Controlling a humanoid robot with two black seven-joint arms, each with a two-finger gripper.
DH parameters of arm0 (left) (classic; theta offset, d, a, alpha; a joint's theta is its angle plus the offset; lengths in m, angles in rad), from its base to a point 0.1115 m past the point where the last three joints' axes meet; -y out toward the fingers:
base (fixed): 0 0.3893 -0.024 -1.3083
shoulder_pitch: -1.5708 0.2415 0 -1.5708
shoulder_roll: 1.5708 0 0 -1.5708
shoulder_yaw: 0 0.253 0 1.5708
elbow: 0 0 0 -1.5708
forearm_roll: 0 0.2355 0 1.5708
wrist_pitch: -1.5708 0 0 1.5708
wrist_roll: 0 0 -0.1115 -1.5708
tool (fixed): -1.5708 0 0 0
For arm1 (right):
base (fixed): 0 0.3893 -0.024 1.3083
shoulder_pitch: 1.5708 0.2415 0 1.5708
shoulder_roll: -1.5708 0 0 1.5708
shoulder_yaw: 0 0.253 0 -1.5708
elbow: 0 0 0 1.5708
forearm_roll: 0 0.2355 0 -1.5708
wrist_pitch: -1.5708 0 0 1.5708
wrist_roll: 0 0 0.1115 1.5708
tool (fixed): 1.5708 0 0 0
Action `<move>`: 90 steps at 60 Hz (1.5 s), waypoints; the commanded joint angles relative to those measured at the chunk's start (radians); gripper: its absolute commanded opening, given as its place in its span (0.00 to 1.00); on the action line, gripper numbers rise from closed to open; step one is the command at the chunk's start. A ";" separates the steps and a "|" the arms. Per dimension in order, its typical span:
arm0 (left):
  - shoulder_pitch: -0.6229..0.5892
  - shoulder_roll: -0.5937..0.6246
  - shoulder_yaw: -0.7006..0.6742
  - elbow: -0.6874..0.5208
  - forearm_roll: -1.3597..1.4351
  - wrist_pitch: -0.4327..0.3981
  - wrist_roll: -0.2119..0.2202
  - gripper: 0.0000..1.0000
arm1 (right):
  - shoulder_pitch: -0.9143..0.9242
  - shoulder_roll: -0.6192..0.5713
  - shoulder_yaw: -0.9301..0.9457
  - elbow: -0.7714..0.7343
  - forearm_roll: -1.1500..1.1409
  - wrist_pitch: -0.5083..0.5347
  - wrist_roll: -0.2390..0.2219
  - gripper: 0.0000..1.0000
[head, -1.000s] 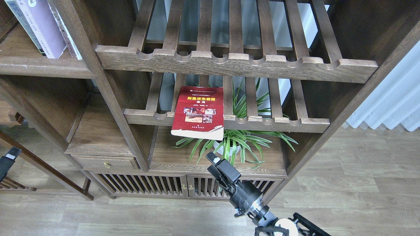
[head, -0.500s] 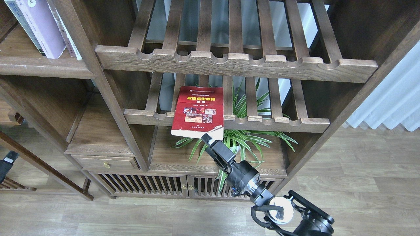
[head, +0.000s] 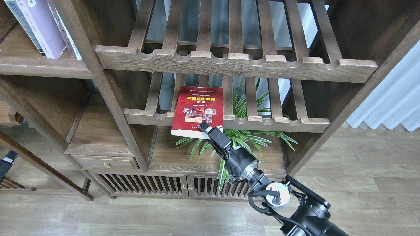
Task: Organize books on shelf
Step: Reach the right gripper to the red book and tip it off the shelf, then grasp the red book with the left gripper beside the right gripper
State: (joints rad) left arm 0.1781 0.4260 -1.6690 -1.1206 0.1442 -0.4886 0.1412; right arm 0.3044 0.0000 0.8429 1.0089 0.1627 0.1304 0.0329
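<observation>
The red book [head: 199, 109] with photos lies flat on the lower slatted rack, its near edge hanging over the front rail. My right gripper [head: 207, 129] is at that near edge by the right corner. One finger [head: 204, 126] lies over the cover and the jaws look open around the edge. The pale lilac book [head: 46, 31] stands on the dark-brown shelf [head: 42, 68] at the upper left, between a book with a pale grey-green spine [head: 20, 24] and another thin book [head: 69, 37]. My left gripper [head: 6, 163] shows only partly at the left edge, low.
A potted spider plant [head: 239, 141] stands on the board under the rack, right below my right gripper. A second slatted rack [head: 236, 64] hangs above. A small drawer [head: 105, 162] and slatted cabinet doors [head: 183, 185] are lower down. There is a white curtain [head: 393, 98] at the right.
My right arm has moved forward from in front of the plant; its fingers now reach the red book's near edge. The book has not moved.
</observation>
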 commanded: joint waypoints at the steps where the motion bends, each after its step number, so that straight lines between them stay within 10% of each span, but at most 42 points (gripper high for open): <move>1: 0.001 0.000 -0.002 0.002 0.000 0.000 0.000 0.99 | 0.005 0.000 0.005 -0.001 0.001 -0.012 -0.001 0.85; 24: 0.001 0.000 -0.003 0.004 0.000 0.000 -0.003 0.99 | -0.018 0.000 0.002 0.013 0.032 0.170 0.001 0.04; 46: 0.004 -0.007 0.049 -0.007 -0.066 0.000 -0.006 0.99 | -0.185 0.000 -0.059 0.112 0.009 0.358 -0.039 0.04; 76: -0.035 -0.006 0.655 -0.074 -0.486 0.000 -0.012 0.99 | -0.380 0.000 -0.073 0.126 -0.088 0.358 -0.219 0.04; 90: -0.072 -0.021 0.788 -0.154 -0.509 0.000 -0.101 0.99 | -0.384 0.000 -0.104 0.125 -0.089 0.358 -0.238 0.04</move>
State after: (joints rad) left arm 0.1184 0.4127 -0.9306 -1.2277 -0.3597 -0.4887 0.0929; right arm -0.0786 -0.0001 0.7494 1.1351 0.0750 0.4887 -0.1945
